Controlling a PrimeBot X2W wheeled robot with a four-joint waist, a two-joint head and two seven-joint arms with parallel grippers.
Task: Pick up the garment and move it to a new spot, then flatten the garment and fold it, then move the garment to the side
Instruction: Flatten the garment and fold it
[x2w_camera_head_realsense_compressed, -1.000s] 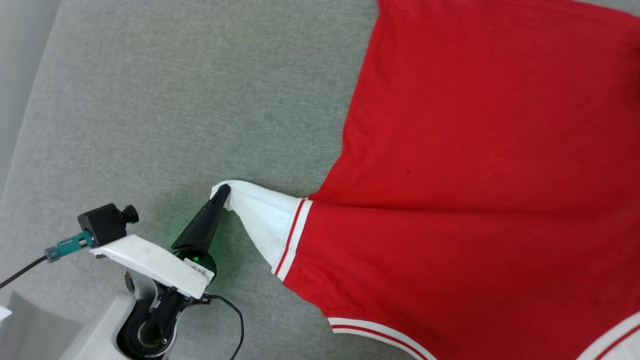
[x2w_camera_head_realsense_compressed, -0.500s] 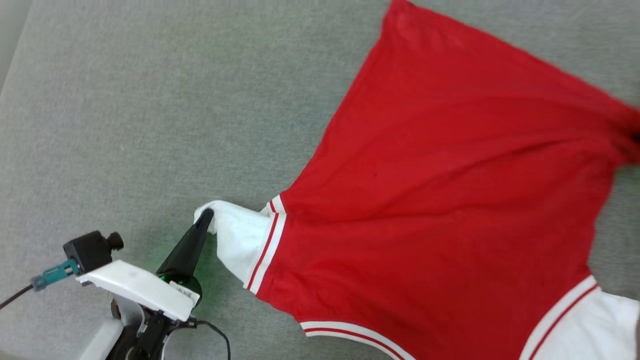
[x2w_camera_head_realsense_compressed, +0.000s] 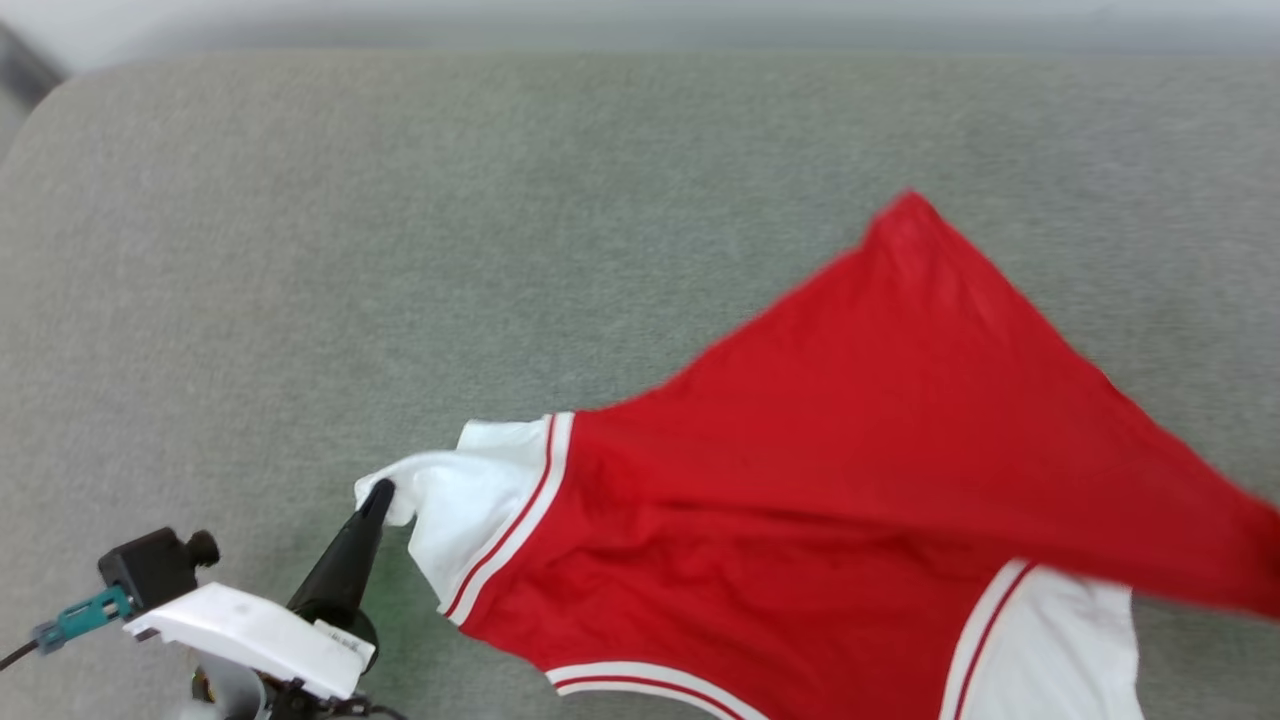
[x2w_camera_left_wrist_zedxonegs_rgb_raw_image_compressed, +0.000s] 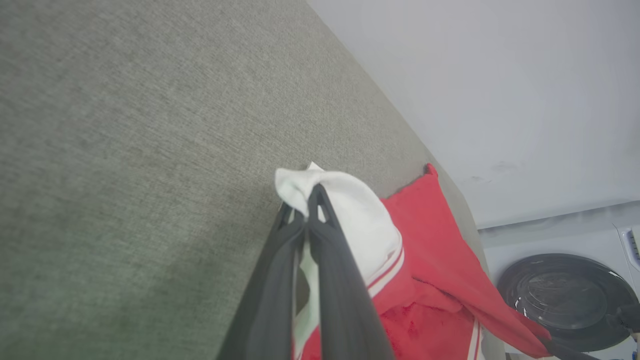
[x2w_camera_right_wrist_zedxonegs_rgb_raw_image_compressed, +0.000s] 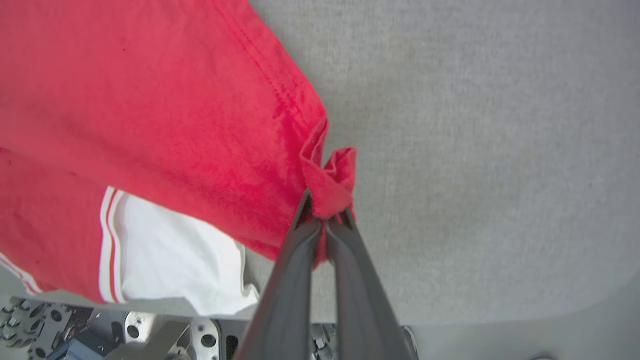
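1. garment (x2w_camera_head_realsense_compressed: 800, 520): a red jersey tee, drawn out slantwise across the lower right of the head view, over the grey fabric surface (x2w_camera_head_realsense_compressed: 400, 250). its edges are blurred, so we cannot tell whether it rests on the surface or hangs just above it.
2. left gripper (x2w_camera_left_wrist_zedxonegs_rgb_raw_image_compressed: 307, 200): we see its two dark fingers pinched together on the rim of the white sleeve (x2w_camera_head_realsense_compressed: 470, 500). the cloth bulges over the tips.
3. right gripper (x2w_camera_right_wrist_zedxonegs_rgb_raw_image_compressed: 325, 217): its fingers are closed tight on a bunched red hem corner (x2w_camera_right_wrist_zedxonegs_rgb_raw_image_compressed: 332, 175), and the wad of cloth sticks out past the tips.
4. second sleeve (x2w_camera_head_realsense_compressed: 1050, 650): white with red-white trim, at the bottom right of the head view. a taut red fold crosses its upper edge and hides part of it.
5. striped band (x2w_camera_head_realsense_compressed: 640, 680): runs along the garment's lower edge in the head view, between the two sleeves.
6. beyond the surface's far edge we note a pale wall (x2w_camera_left_wrist_zedxonegs_rgb_raw_image_compressed: 500, 75). a washing machine (x2w_camera_left_wrist_zedxonegs_rgb_raw_image_compressed: 565, 300) with a round dark door stands past the garment, at the lower right of the left wrist view.
7. small black camera (x2w_camera_head_realsense_compressed: 155, 565): sits on the left wrist with a teal plug, beside the gripper's base.
8. grey metal robot parts (x2w_camera_right_wrist_zedxonegs_rgb_raw_image_compressed: 150, 335): seen below the second sleeve in the right wrist view.
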